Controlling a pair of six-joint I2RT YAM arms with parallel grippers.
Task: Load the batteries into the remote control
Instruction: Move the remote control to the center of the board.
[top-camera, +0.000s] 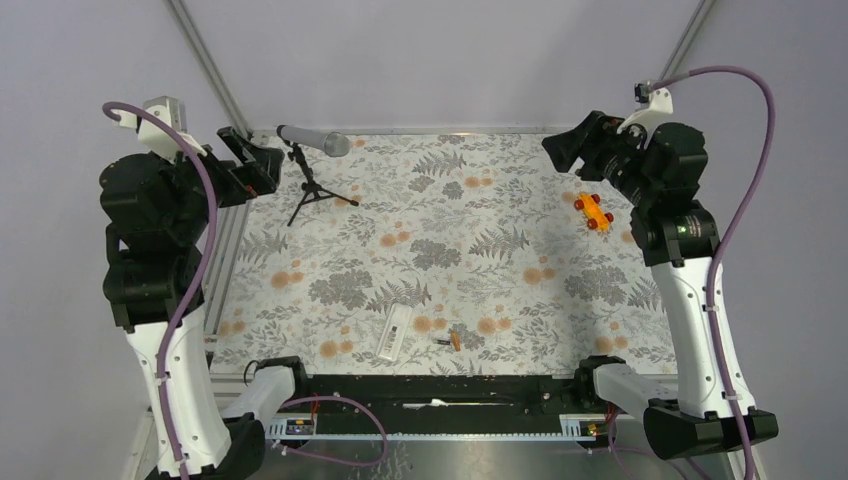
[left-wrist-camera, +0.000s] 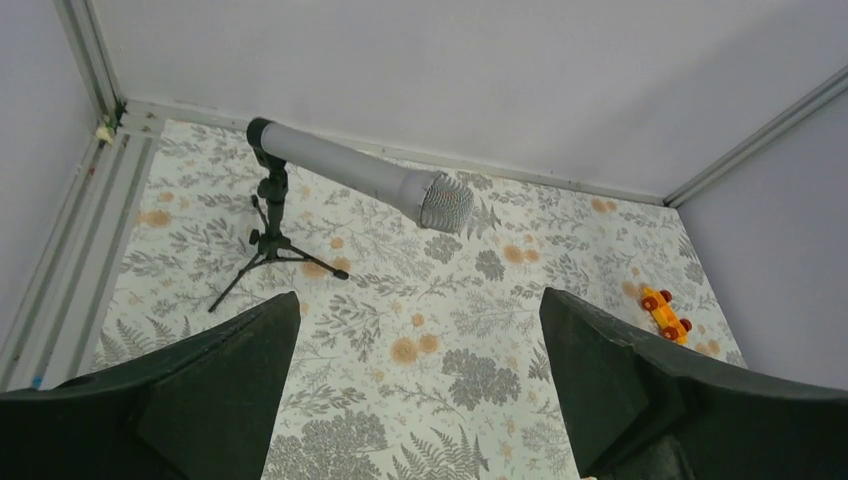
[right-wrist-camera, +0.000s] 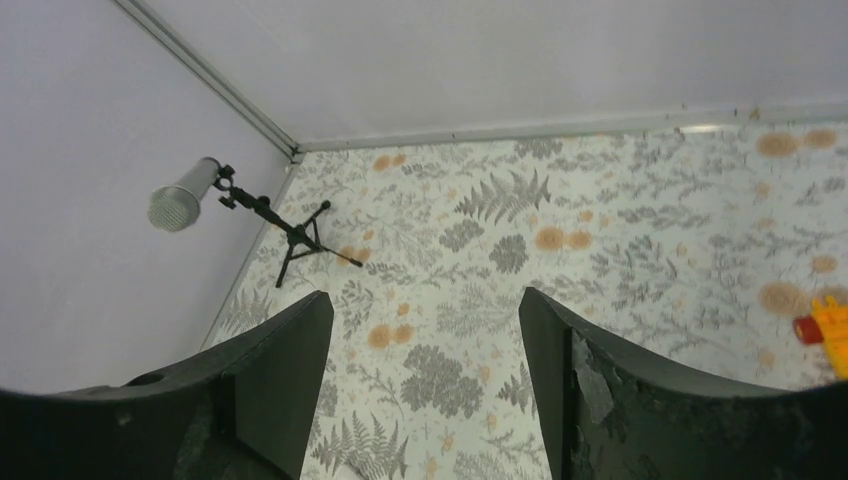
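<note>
Floral tablecloth (top-camera: 450, 230), slim white remote control (top-camera: 394, 333)

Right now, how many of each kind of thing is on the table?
Mic: 1
Toy car: 1
Remote: 1
Battery: 1 for sure, too small to tell if 2
Total: at least 4

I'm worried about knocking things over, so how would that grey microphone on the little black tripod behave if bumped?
The grey microphone probably tips easily: its long body overhangs the thin-legged black tripod to one side. Being top-heavy, it would likely topple rather than slide. It seems rigid, not floppy.
</note>
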